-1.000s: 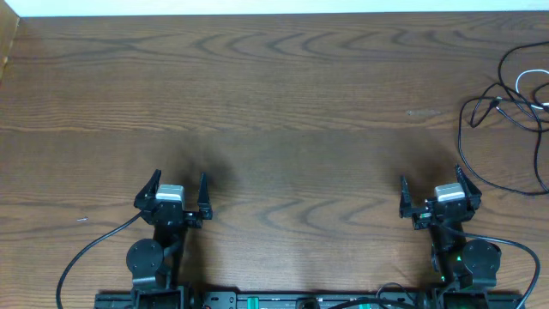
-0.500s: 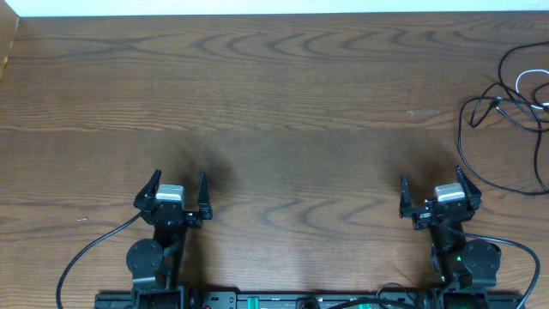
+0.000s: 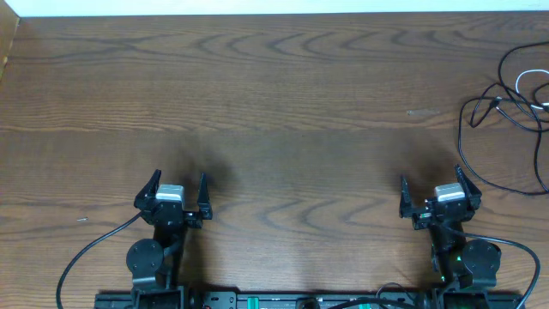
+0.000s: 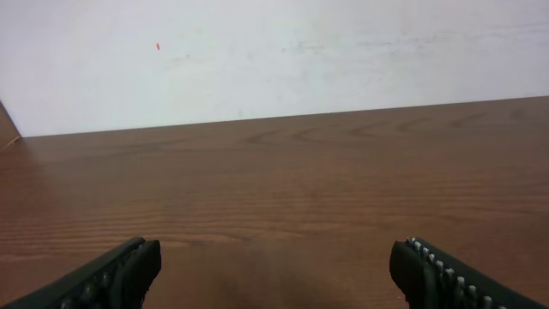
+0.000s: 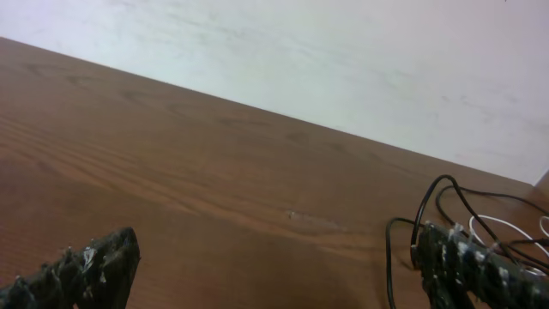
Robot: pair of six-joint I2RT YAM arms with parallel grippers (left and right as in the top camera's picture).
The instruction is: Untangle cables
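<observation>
The black cable (image 3: 506, 112) lies in loose loops at the table's far right, running off the right edge. The white cable (image 3: 530, 90) is tangled in it near that edge. Both also show in the right wrist view, the black one (image 5: 437, 202) and the white one (image 5: 506, 230), beyond my right fingertip. My right gripper (image 3: 439, 190) is open and empty, in front of the tangle and to its left. My left gripper (image 3: 178, 190) is open and empty at the front left, far from the cables. The left wrist view (image 4: 274, 275) shows only bare wood between the open jaws.
The brown wooden table (image 3: 274, 103) ends at a white wall at the back (image 4: 274, 51). Thicker black wires run from both grippers outward and down to the front edge (image 3: 81, 253).
</observation>
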